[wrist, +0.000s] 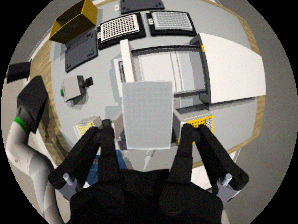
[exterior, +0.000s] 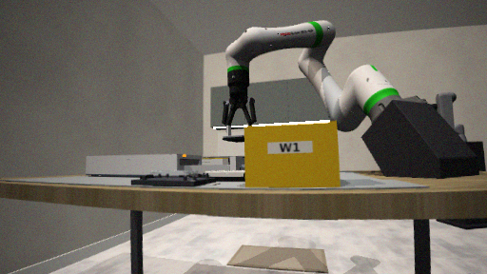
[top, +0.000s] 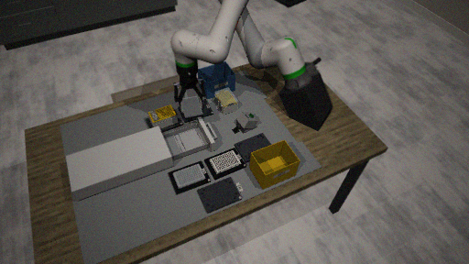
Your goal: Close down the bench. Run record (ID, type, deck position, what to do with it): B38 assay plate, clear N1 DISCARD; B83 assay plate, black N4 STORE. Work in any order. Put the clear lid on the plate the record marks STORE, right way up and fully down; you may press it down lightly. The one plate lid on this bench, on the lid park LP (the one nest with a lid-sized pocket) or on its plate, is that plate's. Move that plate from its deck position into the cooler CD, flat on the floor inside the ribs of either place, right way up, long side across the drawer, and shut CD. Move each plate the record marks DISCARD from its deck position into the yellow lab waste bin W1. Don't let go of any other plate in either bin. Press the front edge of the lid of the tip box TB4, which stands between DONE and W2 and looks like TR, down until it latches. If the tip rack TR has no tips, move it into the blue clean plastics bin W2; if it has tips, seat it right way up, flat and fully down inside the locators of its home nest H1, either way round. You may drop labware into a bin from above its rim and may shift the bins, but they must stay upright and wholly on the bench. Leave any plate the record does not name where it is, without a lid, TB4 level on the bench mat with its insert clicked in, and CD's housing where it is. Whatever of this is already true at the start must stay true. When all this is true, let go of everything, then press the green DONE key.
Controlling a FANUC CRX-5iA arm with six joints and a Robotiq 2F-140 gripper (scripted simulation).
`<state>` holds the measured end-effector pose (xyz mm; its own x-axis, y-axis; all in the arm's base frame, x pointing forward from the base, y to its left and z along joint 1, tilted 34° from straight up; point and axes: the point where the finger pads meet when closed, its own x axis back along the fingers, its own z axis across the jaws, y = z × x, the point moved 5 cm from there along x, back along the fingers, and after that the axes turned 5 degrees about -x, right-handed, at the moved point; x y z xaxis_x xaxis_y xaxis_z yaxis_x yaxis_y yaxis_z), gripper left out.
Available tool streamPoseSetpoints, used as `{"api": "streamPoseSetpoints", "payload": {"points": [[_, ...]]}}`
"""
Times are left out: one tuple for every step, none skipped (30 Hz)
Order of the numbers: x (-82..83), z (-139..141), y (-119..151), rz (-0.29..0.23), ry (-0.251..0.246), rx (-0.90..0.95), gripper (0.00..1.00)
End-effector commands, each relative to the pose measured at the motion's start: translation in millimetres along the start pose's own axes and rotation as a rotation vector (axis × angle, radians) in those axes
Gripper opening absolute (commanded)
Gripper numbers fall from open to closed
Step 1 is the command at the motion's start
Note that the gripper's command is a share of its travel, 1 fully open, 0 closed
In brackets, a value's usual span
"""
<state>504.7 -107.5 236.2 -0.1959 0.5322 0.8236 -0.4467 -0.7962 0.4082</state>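
My gripper [top: 190, 102] hangs above the back of the mat, beside the open drawer of the cooler CD [top: 187, 140], and is shut on the clear plate lid [wrist: 148, 115], held flat between the fingers. The black assay plate [top: 223, 161] and the clear assay plate [top: 189, 176] sit in nests at the front, both without a lid. The yellow tip rack TR [top: 162, 113] stands left of the gripper. The tip box TB4 [top: 226, 100] stands between the blue bin W2 [top: 217, 78] and the DONE key [top: 247, 120]. The yellow bin W1 [top: 275, 162] stands at the front right.
The cooler's long grey housing [top: 116, 160] fills the left of the mat. Two dark empty nests [top: 252, 144] [top: 219, 193] lie near the plates. The arm's black base [top: 304, 101] stands at the back right. In the exterior view W1 [exterior: 291, 154] hides much of the bench.
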Motion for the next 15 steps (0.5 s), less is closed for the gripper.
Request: {"api": "streamPoseSetpoints", "payload": {"points": [[0.2, 3, -11, 0.004, -0.006, 0.144, 0.00], [0.2, 3, -11, 0.004, -0.006, 0.144, 0.00], [0.2, 3, -11, 0.004, -0.006, 0.144, 0.00], [0.2, 4, -13, 0.004, -0.006, 0.144, 0.00], [0.2, 4, -16, 0.004, -0.006, 0.144, 0.00], [0.2, 5, -19, 0.004, -0.006, 0.144, 0.00], [0.2, 6, -21, 0.004, -0.006, 0.144, 0.00], [0.2, 6, -24, 0.004, -0.006, 0.144, 0.00], [0.2, 7, -26, 0.004, -0.006, 0.144, 0.00], [0.2, 7, -29, 0.004, -0.006, 0.144, 0.00], [0.2, 8, -32, 0.004, -0.006, 0.144, 0.00], [0.2, 9, -34, 0.004, -0.006, 0.144, 0.00], [0.2, 9, -37, 0.004, -0.006, 0.144, 0.00], [0.3, 10, -39, 0.004, -0.006, 0.144, 0.00], [0.3, 10, -42, 0.004, -0.006, 0.144, 0.00]]}}
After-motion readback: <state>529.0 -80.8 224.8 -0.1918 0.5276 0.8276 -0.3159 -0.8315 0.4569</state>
